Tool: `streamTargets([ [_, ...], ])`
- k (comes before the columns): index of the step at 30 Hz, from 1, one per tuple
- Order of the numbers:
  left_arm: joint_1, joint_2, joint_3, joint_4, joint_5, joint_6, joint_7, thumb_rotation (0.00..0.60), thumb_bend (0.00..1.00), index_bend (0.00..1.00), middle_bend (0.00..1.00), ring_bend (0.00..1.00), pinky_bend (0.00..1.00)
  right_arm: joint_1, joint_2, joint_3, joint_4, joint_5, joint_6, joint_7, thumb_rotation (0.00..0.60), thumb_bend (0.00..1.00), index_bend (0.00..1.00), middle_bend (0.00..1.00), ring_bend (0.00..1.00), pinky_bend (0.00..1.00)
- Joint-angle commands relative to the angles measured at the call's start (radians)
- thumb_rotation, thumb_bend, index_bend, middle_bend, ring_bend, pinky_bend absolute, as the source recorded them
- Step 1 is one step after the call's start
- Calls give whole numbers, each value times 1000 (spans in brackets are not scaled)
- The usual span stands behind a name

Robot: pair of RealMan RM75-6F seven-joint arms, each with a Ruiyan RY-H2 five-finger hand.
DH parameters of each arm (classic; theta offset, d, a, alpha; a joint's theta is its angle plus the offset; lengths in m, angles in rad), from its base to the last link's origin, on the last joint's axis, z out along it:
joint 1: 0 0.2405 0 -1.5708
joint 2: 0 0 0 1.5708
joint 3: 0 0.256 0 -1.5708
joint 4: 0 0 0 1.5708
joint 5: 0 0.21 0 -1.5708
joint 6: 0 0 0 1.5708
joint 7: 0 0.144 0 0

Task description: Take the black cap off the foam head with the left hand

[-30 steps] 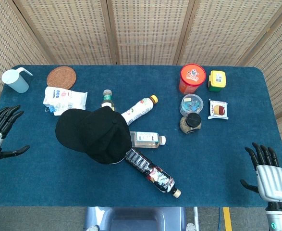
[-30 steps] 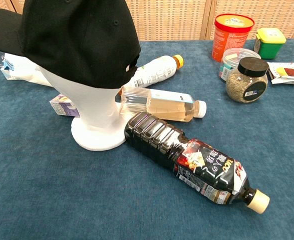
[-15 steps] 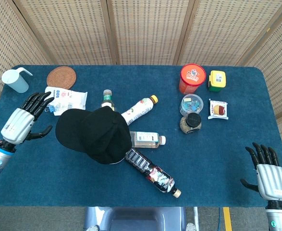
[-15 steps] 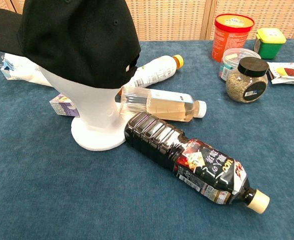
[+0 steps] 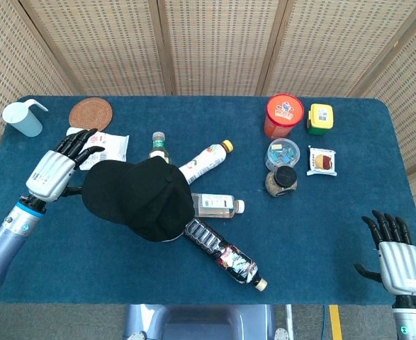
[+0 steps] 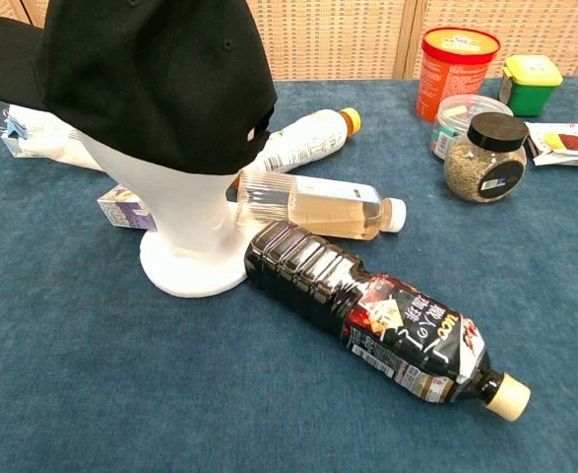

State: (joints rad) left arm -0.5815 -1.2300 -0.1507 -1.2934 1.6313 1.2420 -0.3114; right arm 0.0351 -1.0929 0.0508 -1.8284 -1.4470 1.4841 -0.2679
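Task not yet accomplished. The black cap (image 5: 138, 196) sits fully seated on the foam head (image 6: 185, 232), brim pointing to the head's left side in the head view. The left hand (image 5: 54, 172) is just beside that brim, fingers spread, holding nothing; contact cannot be confirmed. The right hand (image 5: 397, 262) rests well apart from the head, fingers spread, empty. Grasp and lift remain outstanding.

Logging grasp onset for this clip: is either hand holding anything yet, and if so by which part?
Nothing is held. The left hand is open beside the black cap brim; the right hand is open and idle.
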Motion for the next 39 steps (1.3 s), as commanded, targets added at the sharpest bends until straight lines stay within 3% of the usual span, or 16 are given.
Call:
streamTargets([
  [1,-20,-14,-11,-23,-26,-23,58,600,351,266,122,45,167,-2,1,-1,0,-4,4,5,600,50,143,90,0,0],
  [5,-34,-23,-14,-38,-50,-47,89,600,347,324,168,79,226,-1,5,-3,-3,-3,-1,10,600,51,143,92,0,0],
  [11,-43,-49,-16,-21,-57,-31,96,600,351,481,322,229,379,-4,11,-4,-6,-8,4,19,600,50,144,100,0,0],
  [18,-49,-81,-18,22,-39,19,92,600,433,627,462,349,478,-5,20,-11,-14,-20,2,35,600,50,144,106,0,0],
  [28,-45,-116,-24,69,-38,80,93,600,465,666,500,382,534,-3,19,-12,-13,-19,-3,34,600,51,144,108,0,0],
  [39,-41,-194,-47,152,-2,235,24,600,465,715,546,410,568,-3,19,-15,-16,-20,-8,30,600,50,144,111,0,0],
])
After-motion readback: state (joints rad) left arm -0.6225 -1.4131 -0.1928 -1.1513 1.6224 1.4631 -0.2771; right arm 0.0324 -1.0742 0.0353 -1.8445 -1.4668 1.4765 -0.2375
